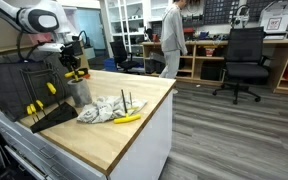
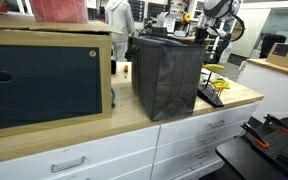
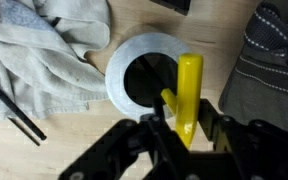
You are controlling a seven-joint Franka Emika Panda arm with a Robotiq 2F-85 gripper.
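Observation:
In the wrist view my gripper (image 3: 187,128) is closing on the handle of a yellow utensil (image 3: 189,85). The handle stands upright between the two dark fingers and leans over the rim of a round metal cup (image 3: 119,75), whose inside looks dark. A second yellow piece shows inside the cup beside the handle. In an exterior view the gripper (image 1: 74,62) hangs just above that cup (image 1: 80,93) on the wooden countertop (image 1: 134,135). The arm (image 2: 216,12) also shows at the back, behind a black box.
A crumpled grey cloth (image 3: 44,45) lies left of the cup with thin black sticks (image 3: 14,105) across it. Another yellow utensil (image 1: 128,118) lies by the cloth. A black rack (image 1: 44,115) holds yellow-handled tools. Dark fabric (image 3: 269,60) sits right of the cup. A black box (image 2: 169,75) stands nearby.

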